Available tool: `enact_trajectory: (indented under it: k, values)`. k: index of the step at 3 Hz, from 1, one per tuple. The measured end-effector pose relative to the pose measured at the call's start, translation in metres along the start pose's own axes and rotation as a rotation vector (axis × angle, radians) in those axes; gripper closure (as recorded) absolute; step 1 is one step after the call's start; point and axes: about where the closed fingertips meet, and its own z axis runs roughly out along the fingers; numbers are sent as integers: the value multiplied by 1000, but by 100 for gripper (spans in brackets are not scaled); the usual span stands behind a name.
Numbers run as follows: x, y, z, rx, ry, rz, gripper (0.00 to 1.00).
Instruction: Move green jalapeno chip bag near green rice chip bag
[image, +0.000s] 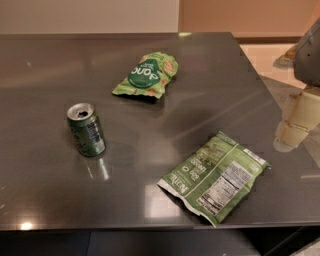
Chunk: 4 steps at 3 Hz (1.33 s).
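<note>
Jalapeno bag (215, 176): flat on counter (50, 200), front right, long axis apparently diagonal near-left to far-right, just left of end effector (295, 124) at right edge (grip state cannot be told); rice bag (147, 75) well apart, back centre.

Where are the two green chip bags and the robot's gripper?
green jalapeno chip bag (215, 177): camera view, middle of its printed face.
green rice chip bag (146, 75): camera view, its dark round logo.
gripper (292, 131): camera view, far right, cream lower end.
</note>
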Motion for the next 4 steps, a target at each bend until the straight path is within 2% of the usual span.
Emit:
enact_trajectory:
  k: [2, 4]
  values:
    - [-1, 0, 0, -2, -8, -9, 0]
    - [3, 5, 34, -57, -10, -101, 0]
